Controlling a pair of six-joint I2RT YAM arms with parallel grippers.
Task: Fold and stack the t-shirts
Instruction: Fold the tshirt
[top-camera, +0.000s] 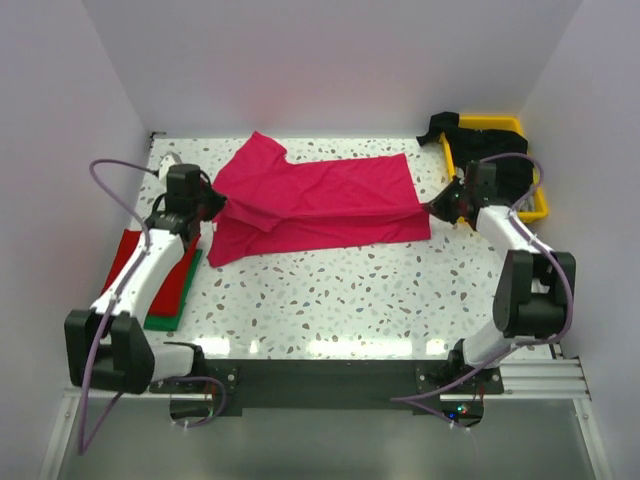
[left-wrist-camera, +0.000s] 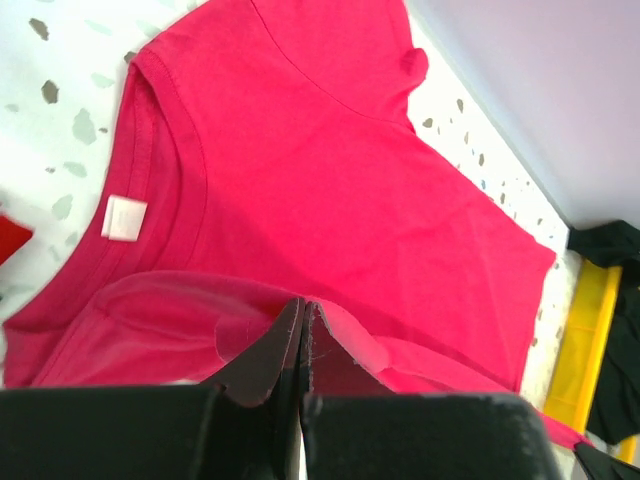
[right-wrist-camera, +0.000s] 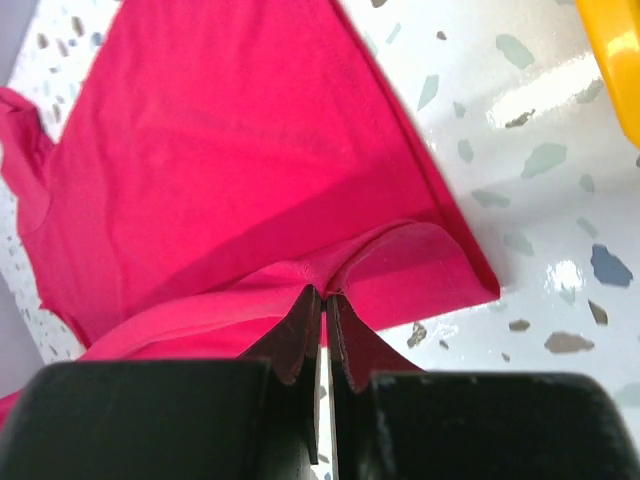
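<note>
A magenta-pink t-shirt (top-camera: 320, 195) lies spread across the back middle of the table, one lengthwise fold lifted over it. My left gripper (top-camera: 217, 203) is shut on the pink t-shirt (left-wrist-camera: 330, 190) at its left end, near the collar, cloth pinched at the fingertips (left-wrist-camera: 302, 305). My right gripper (top-camera: 437, 208) is shut on the same t-shirt (right-wrist-camera: 220, 150) at its right hem, cloth bunched at the fingertips (right-wrist-camera: 325, 293). A folded red t-shirt (top-camera: 150, 265) lies on a folded green t-shirt (top-camera: 172, 300) at the left, under my left arm. Black t-shirts (top-camera: 505, 170) lie in the tray.
A yellow plastic tray (top-camera: 543, 205) stands at the back right, close behind my right gripper, with black cloth hanging over its far corner (top-camera: 440, 125). White walls close the table on the left, back and right. The speckled tabletop (top-camera: 350, 290) shows in front of the pink shirt.
</note>
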